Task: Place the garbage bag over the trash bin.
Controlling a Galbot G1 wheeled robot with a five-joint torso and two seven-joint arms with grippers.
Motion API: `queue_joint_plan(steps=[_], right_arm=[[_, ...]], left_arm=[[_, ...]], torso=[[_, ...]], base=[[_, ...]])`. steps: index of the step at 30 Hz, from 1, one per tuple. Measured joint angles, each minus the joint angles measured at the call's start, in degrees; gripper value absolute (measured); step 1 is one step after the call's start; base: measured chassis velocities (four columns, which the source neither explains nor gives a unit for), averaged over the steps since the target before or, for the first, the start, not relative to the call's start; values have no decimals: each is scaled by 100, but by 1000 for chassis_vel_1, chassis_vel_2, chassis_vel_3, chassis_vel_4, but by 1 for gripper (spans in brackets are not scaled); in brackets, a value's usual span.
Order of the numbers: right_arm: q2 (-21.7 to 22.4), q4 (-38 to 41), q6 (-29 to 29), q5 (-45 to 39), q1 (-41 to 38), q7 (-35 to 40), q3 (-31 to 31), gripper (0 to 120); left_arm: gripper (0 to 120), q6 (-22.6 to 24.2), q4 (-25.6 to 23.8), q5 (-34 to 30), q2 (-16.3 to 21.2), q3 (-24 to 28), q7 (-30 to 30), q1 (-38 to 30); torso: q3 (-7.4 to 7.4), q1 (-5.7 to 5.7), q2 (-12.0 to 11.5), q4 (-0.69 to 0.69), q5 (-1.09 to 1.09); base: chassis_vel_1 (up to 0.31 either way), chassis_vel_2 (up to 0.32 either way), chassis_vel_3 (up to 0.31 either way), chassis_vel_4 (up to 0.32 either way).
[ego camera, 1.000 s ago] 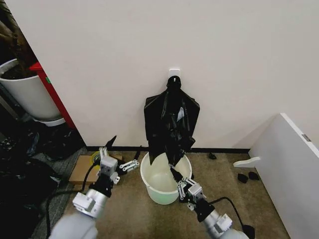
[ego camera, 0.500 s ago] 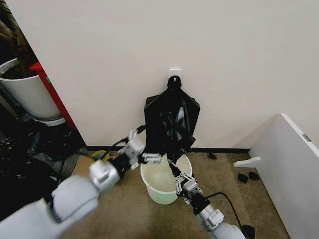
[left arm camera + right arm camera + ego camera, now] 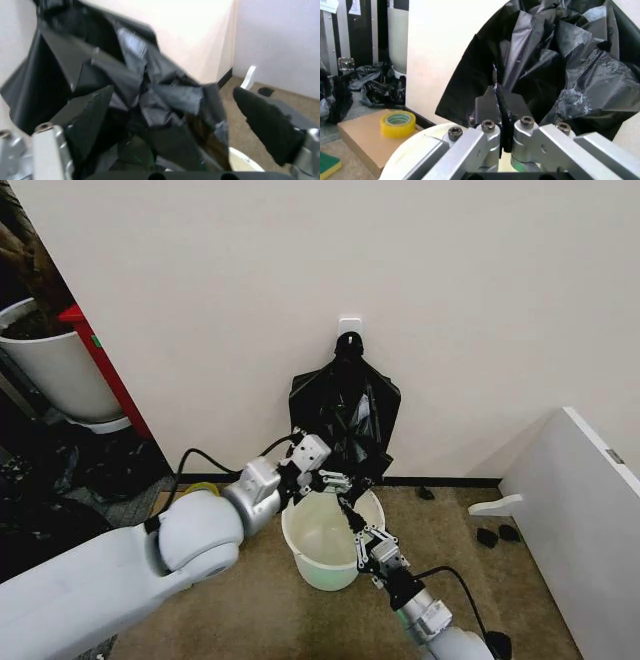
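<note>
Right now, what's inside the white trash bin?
The trash bin looks bare inside; only the garbage bag's lower tip dips past its rim, held by the right pincer. Its far inner wall is bare.

On your left a large white plant pot stands against a red panel, with dark bags heaped on the floor below it. A roll of yellow tape rests on a flat cardboard box beside the wall. At the right you see a white board, with small black bits on the carpet near it. A black baseboard runs along the wall.
</note>
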State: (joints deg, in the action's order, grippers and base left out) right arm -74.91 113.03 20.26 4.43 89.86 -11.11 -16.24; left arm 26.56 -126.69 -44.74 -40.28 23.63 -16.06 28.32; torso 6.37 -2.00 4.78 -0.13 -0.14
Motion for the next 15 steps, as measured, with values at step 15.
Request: queue_joint_plan(steps=[15], right_arm=[[-2, 105, 31, -53, 23, -56, 8, 0]], left_arm=[[55, 334, 548, -143, -417, 78, -304, -29]], torso=[[0, 0, 0, 0, 0]], base=[[0, 0, 0, 0]])
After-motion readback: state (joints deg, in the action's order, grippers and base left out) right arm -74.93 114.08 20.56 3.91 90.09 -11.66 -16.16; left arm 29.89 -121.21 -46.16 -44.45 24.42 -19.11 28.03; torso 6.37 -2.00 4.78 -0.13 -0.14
